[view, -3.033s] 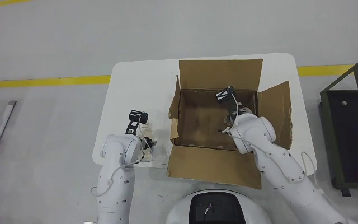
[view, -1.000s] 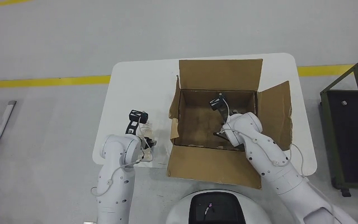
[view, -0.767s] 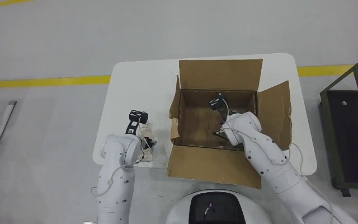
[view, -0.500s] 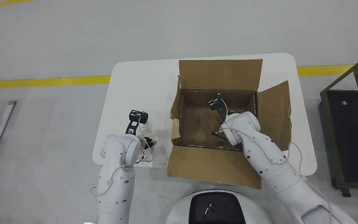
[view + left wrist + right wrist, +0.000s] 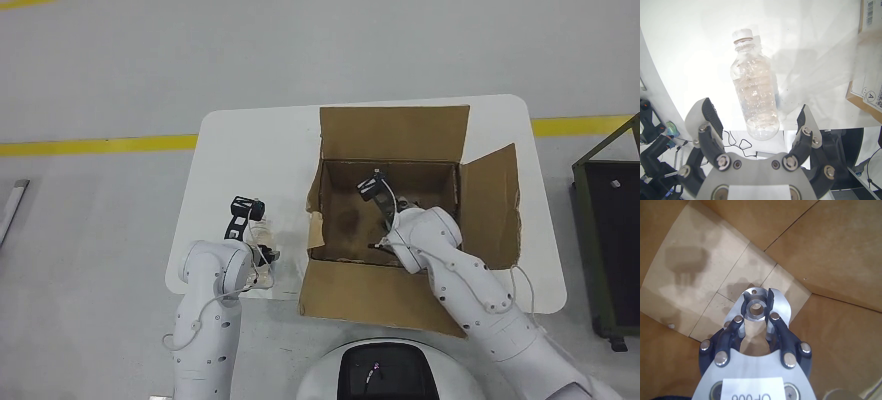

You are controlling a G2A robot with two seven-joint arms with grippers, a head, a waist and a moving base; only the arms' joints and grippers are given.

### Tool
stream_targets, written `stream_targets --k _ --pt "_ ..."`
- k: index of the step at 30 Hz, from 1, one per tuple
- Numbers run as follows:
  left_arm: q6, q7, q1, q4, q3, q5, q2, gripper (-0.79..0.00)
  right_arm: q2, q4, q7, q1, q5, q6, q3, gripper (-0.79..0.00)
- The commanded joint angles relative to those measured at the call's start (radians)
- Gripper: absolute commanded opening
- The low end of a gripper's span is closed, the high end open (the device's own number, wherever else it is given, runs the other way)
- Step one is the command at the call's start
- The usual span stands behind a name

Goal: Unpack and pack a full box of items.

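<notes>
On the white table, the open cardboard box stands with its four flaps folded outward, the nearest flap hanging toward the robot. Left of the box and well apart from its wall, the left gripper hovers with its fingers spread wide. A clear plastic bottle lies on the table there, white cap pointing away from the wrist. Its base end sits between the two fingers, and neither pad touches it.

Inside the box, near its middle, the right gripper is clamped on a small metal ring with a flat flange. The fingers press on either side of the ring, which is held above the box's brown floor. In the top view this gripper sits below the rim.

Beyond the box's far flap, a yellow line runs across the grey floor behind the table.
</notes>
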Motion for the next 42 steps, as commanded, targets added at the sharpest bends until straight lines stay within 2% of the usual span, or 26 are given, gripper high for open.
stream_targets --k 1,5,10,15,32,37,42 --pt "0.0 0.0 0.0 0.0 0.0 0.0 0.0 0.0 -0.001 -0.02 -0.014 -0.007 0.003 0.005 0.005 -0.785" --pt "0.0 0.0 0.0 0.0 0.0 0.0 0.0 0.0 0.005 -0.114 -0.034 -0.044 0.008 0.015 0.05 -0.785" --pt "0.0 0.0 0.0 0.0 0.0 0.0 0.0 0.0 0.02 -0.336 -0.106 -0.15 0.065 0.026 0.174 -0.785" --pt "0.0 0.0 0.0 0.0 0.0 0.0 0.0 0.0 0.031 -0.496 -0.188 -0.255 0.194 -0.001 0.288 -0.785" --pt "0.0 0.0 0.0 0.0 0.0 0.0 0.0 0.0 0.032 -0.508 -0.198 -0.265 0.211 -0.012 0.297 -0.785" --pt "0.0 0.0 0.0 0.0 0.0 0.0 0.0 0.0 0.04 -0.579 -0.307 -0.276 0.178 -0.03 0.346 -0.785" --pt "0.0 0.0 0.0 0.0 0.0 0.0 0.0 0.0 0.043 -0.668 -0.34 -0.282 0.257 -0.001 0.44 -0.785"
